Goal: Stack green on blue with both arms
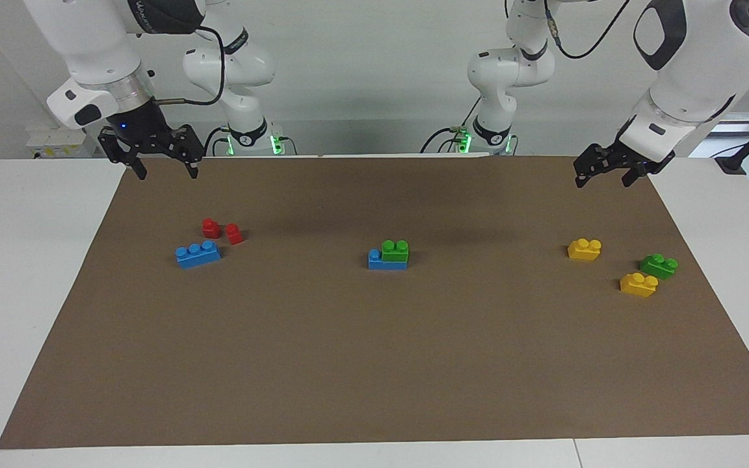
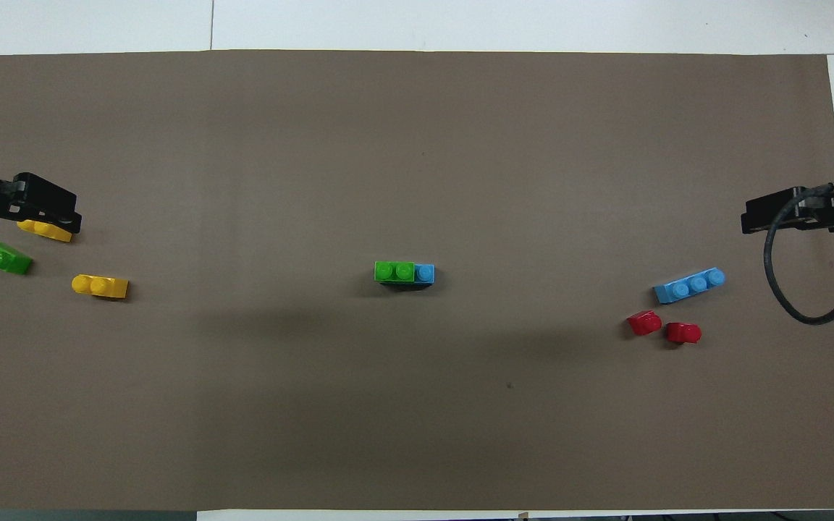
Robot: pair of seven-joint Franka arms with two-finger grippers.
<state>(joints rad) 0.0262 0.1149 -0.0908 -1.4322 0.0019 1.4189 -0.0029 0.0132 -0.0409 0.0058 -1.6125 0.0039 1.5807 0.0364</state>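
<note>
In the middle of the brown worktop (image 1: 374,364) a green brick (image 1: 395,250) sits on a blue brick (image 1: 386,260), covering two of its studs, with one blue stud free at the right arm's end. A second blue brick (image 1: 198,253) lies toward the right arm's end, two red bricks (image 1: 222,230) just beside it, nearer to the robots. Toward the left arm's end lie two yellow bricks (image 1: 584,249) and another green brick (image 1: 658,265). The right pincer (image 1: 166,170) hangs open over the worktop's edge. The left pincer (image 1: 604,179) hangs over the other end.
</note>
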